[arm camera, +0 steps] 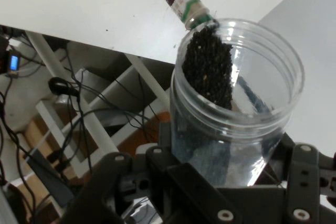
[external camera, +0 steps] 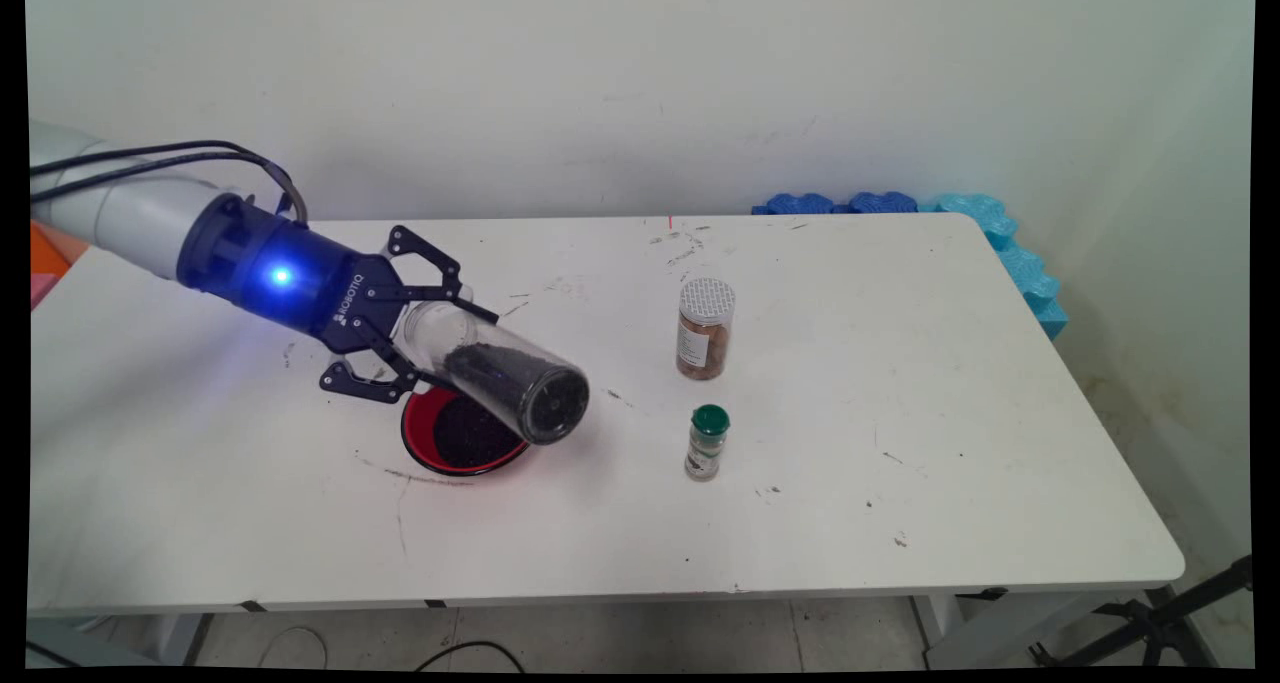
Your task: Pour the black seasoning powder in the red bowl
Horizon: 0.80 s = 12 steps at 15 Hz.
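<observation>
One jar (external camera: pixel 500 368) tilting over red bowl (external camera: pixel 462 441), fingers of gripper (external camera: pixel 425 328) clamping it near open end. Dark grains sitting inside; risk: slipping from grip, or spilling onto table (external camera: pixel 850 463) past bowl rim.

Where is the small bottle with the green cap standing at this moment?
In the main view the green-capped bottle stands upright near the table's middle, in front of the taller spice jar and right of the red bowl.
</observation>
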### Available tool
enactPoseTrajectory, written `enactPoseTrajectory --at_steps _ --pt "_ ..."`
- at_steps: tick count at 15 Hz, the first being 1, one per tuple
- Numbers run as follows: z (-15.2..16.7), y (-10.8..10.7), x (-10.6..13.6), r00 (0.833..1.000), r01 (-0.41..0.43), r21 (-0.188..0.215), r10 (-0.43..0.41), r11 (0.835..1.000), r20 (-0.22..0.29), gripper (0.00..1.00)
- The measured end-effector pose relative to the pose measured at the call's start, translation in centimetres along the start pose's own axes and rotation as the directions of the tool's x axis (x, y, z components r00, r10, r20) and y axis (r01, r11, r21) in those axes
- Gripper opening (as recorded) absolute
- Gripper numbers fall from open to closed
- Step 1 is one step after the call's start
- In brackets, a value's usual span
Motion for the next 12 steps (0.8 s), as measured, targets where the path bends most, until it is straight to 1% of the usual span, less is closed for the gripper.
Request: enactPoseTrajectory --at_steps 4,12 --pt "0.33 -0.06 0.03 0.998 0.064 -0.019 -0.064 0.998 0.007 0.00" --pt "0.87 -0.03 0.05 0.986 0.163 -0.051 -0.162 0.985 0.027 0.00"
